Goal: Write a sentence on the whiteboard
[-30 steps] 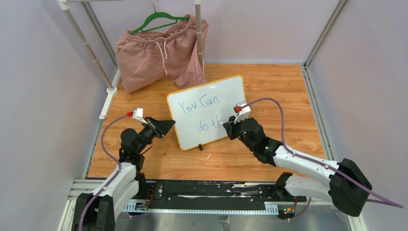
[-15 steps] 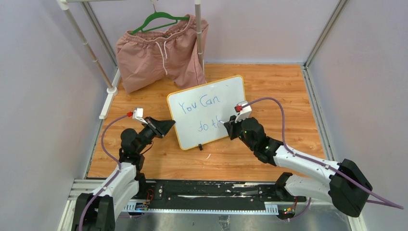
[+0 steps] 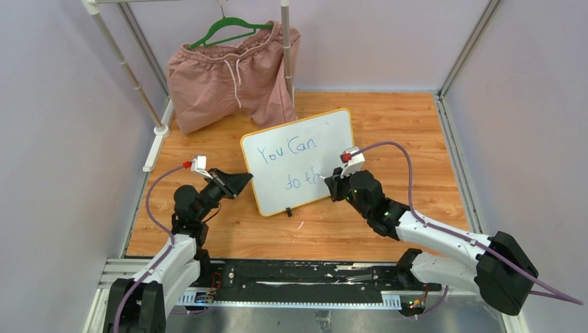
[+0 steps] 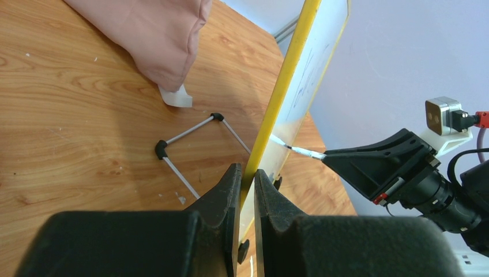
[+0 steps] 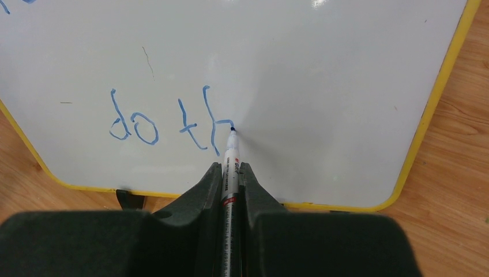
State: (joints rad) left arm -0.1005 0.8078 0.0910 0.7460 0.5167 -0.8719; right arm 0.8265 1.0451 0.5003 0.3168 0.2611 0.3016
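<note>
Whiteboard (image 3: 326, 135) stood propped near the middle of the wooden table (image 3: 416, 132), leaning back on its wire stand (image 4: 190, 130), its face turned toward the arms. The sentence (image 5: 187, 126) on it was unfinished: "You Can" ran along the upper line, and the lower line read "do th", with the arch of the "h" only just begun.

The tip of the marker (image 5: 232, 144) touched the board at the top of that arch. The right gripper (image 3: 334, 186) held the marker with its jaws pinched narrow around the barrel. Over the last second this gripper had crept a little to the right along the lower line, so the stroke seemed to be in progress and not paused. The "h" probably still needed its downstroke, and then the letters that follow it.

At the board's left edge, the left gripper (image 4: 245, 173) had not moved. Its jaws were closed narrow on the yellow frame, which looked to be steadying the board against the push of the pen.

Farther back on the left, pink shorts (image 3: 222, 80) hung from a green hanger (image 3: 232, 29), well apart from the work.
</note>
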